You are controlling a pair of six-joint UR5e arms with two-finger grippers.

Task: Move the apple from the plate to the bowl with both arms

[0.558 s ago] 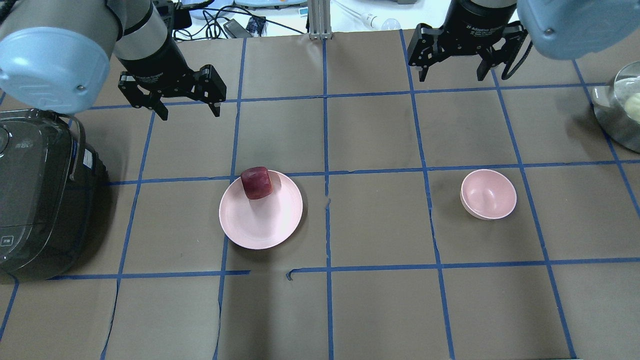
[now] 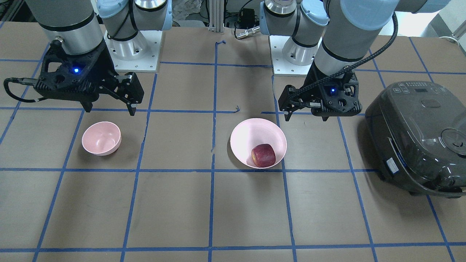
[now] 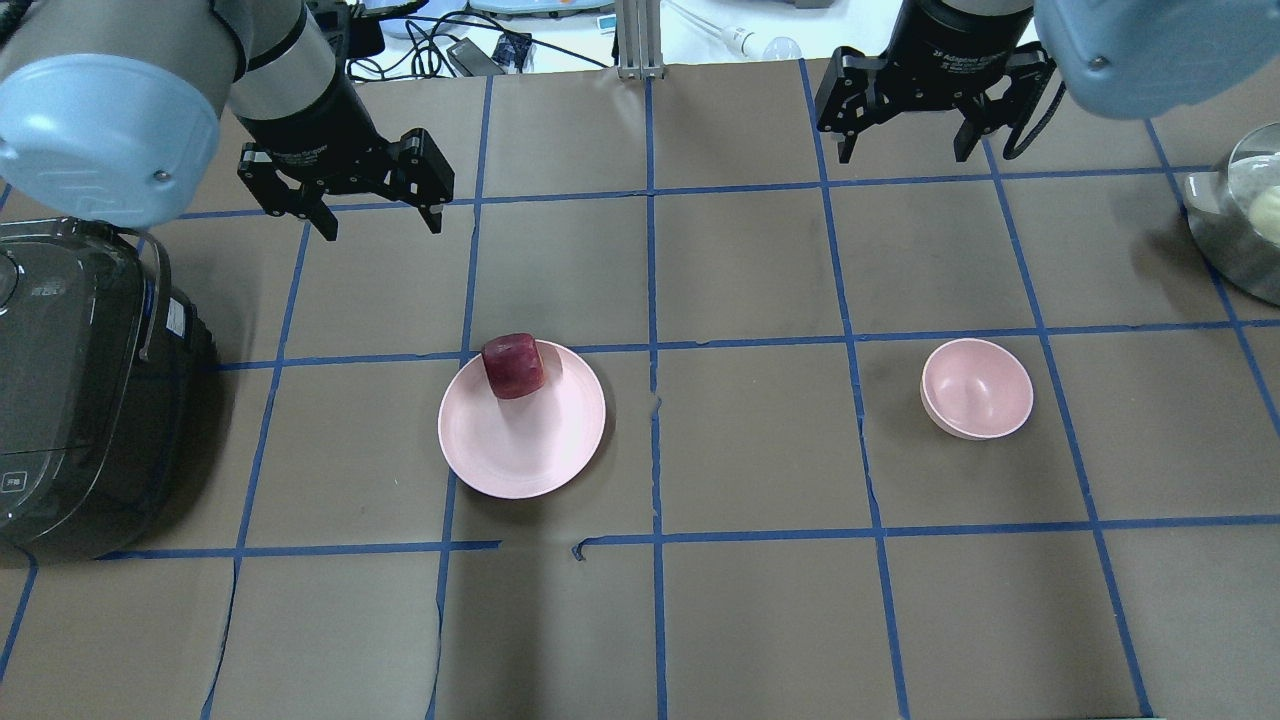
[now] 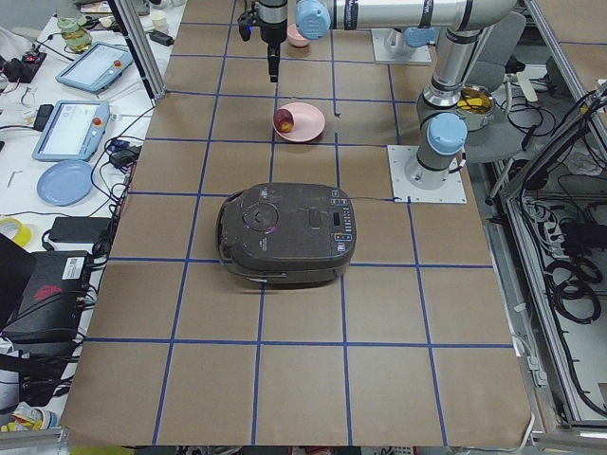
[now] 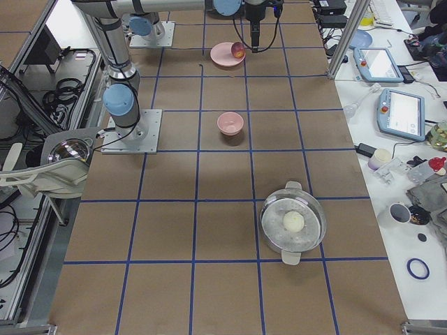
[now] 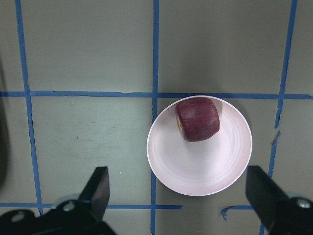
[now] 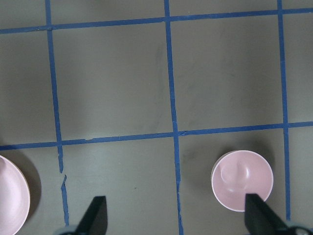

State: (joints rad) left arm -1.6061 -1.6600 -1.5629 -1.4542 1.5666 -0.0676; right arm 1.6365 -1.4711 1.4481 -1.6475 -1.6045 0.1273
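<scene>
The dark red apple (image 3: 513,366) lies at the far edge of the pale pink plate (image 3: 525,450), left of the table's middle; both also show in the left wrist view, apple (image 6: 197,119) on plate (image 6: 200,166). The small pink bowl (image 3: 977,388) stands empty to the right and shows in the right wrist view (image 7: 242,180). My left gripper (image 3: 382,228) is open and empty, high above the table beyond the plate. My right gripper (image 3: 905,155) is open and empty, high beyond the bowl. In the front view the apple (image 2: 263,155) is on the plate's near side.
A dark rice cooker (image 3: 80,390) stands at the table's left end, close to the left arm. A steel pot with a glass lid (image 3: 1240,220) is at the right edge. Blue tape lines grid the brown table cover.
</scene>
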